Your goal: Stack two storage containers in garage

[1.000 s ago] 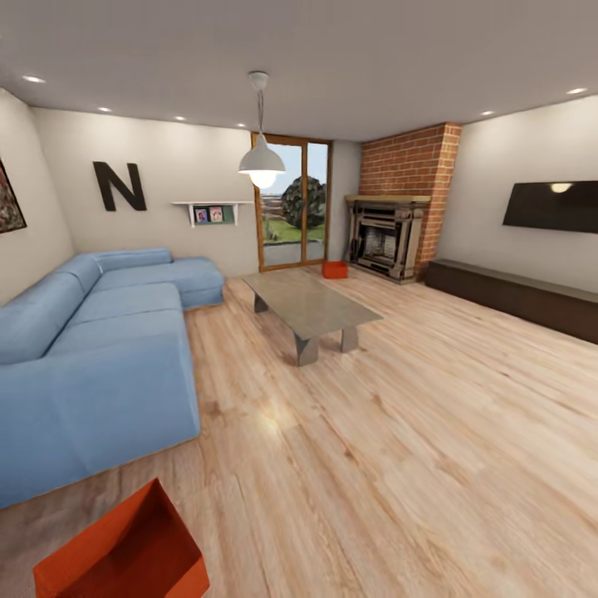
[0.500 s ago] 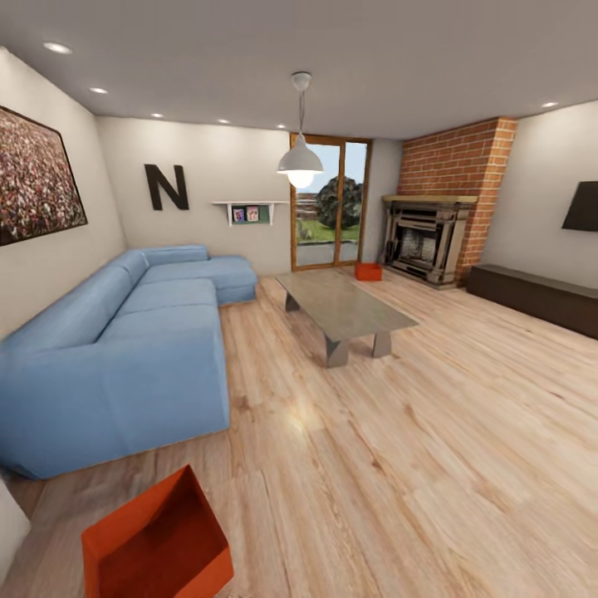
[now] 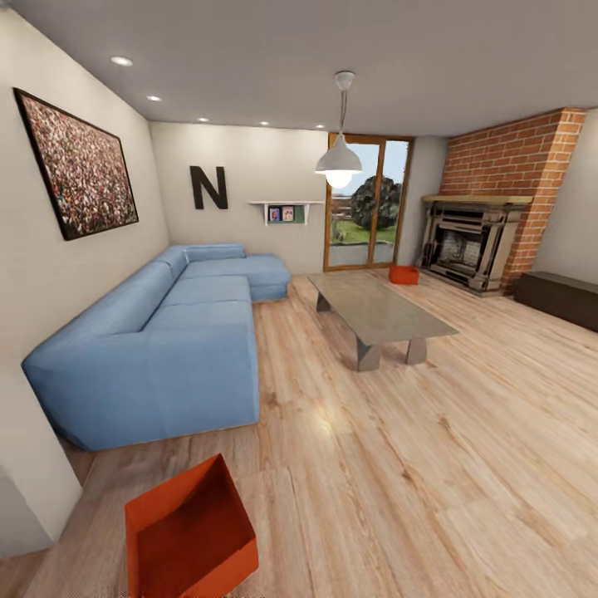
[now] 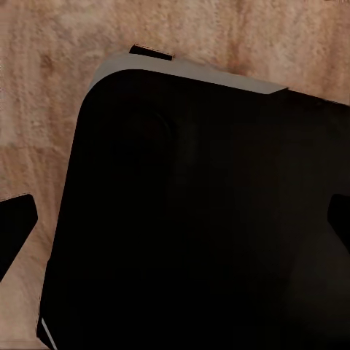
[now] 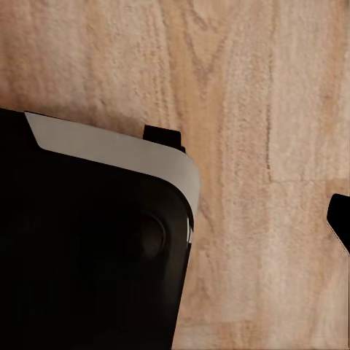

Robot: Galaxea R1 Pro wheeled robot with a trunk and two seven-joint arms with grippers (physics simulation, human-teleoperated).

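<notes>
Nearest us, at the head view's lower left, one open orange bin (image 3: 187, 536) sits on the wood floor (image 3: 432, 465), just past the corner of a pale wall (image 3: 33, 465) and short of the blue sofa (image 3: 166, 340). Its long axis runs diagonally, the near end cut by the frame edge, the far corner pointing toward the sofa. We judge this the bin to take first, since it is by far the closer of the two.

Both wrist views look down on floor planks past a dark rounded body of our own base (image 4: 204, 219), with dark finger tips at the picture edges (image 4: 14, 226) (image 5: 341, 219). We cannot tell from these whether either gripper is parted or closed; neither has anything between its fingers.

Because the bin lies to our left front, we judge the left arm the nearer one, though a turn of the base toward it is probably needed before any reach.

Farther on stands the low table (image 3: 378, 311). Beyond it, the second bin (image 3: 404, 275) rests on the floor between the glass door (image 3: 365, 208) and the brick fireplace (image 3: 473, 245), well apart from us.
</notes>
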